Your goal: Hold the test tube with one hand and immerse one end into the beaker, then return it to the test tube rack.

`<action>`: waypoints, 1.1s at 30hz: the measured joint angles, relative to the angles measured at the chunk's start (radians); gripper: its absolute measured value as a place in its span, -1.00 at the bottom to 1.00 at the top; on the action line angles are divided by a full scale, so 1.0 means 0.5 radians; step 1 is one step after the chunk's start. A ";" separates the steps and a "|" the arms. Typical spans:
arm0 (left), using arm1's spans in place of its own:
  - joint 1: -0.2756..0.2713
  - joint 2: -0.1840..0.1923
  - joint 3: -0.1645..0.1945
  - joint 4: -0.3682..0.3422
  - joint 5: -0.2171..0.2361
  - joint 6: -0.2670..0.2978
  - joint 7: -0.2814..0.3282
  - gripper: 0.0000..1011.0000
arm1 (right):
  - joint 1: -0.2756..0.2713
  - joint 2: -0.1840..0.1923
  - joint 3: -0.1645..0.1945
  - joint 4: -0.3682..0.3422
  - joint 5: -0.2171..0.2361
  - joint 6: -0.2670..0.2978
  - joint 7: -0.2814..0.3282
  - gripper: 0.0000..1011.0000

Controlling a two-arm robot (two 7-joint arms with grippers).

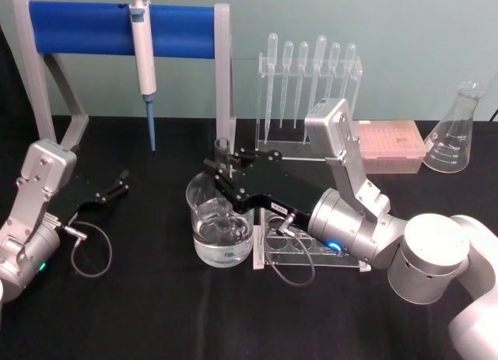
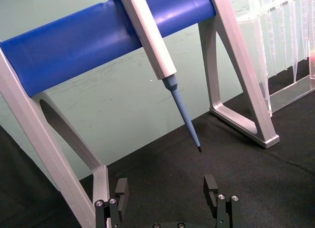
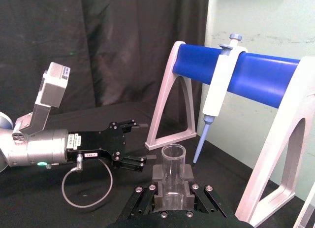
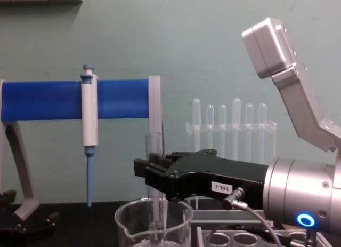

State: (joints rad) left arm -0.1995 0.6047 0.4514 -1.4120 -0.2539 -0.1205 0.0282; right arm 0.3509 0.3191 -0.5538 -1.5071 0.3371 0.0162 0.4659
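The hand [image 1: 222, 173], on the right arm, is closed on the tube [image 1: 222, 148]. The tube is clamped between the two black fingers [image 3: 157, 181] a little below its open rim and is held upright. A small white label is carried on the hand's black body, and a blue ring light is lit on the silver wrist behind it.

Directly beneath the hand stands the beaker [image 1: 194, 214], partly filled with clear liquid. The tube's lower part is passed down inside it, and its closed end is seen at the level of the liquid. Whether the end touches the bottom of the glass cannot be told.

Under the hand's wrist, just beside the beaker, the rack [image 1: 274, 255] is laid on the black table [image 1: 156, 313], its round holes turned upward. A grey cable is looped from the wrist over it.

Behind the hand a clear stand of pipettes [image 1: 311, 80] is set. Beyond it, on the wrist's side, a pink box [image 1: 389, 142] and a flask [image 1: 455, 134] are placed. Behind the hand and to its left, a micropipette [image 1: 142, 57] is hung tip down on a blue bar [image 1: 78, 29].

Well apart from the hand, far to its left, the left gripper [image 1: 120, 183] is parked low over the table, its fingers spread apart with nothing between them.
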 joint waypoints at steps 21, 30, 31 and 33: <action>0.000 0.000 0.000 0.000 0.000 0.000 0.000 0.98 | 0.000 0.000 0.000 0.000 0.000 0.000 0.000 -0.55; 0.000 0.000 0.000 0.000 0.000 0.000 0.000 0.98 | 0.000 0.000 0.000 0.000 0.000 0.000 0.000 -0.55; 0.000 0.000 0.000 0.000 0.000 0.000 0.000 0.98 | 0.000 0.000 0.000 0.000 0.000 0.000 0.000 -0.55; 0.000 0.000 0.000 0.000 0.000 0.000 0.000 0.98 | 0.000 0.000 0.000 0.000 0.000 0.000 0.000 -0.55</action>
State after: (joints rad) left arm -0.1995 0.6047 0.4514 -1.4120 -0.2539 -0.1205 0.0283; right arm 0.3509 0.3192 -0.5538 -1.5071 0.3371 0.0161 0.4659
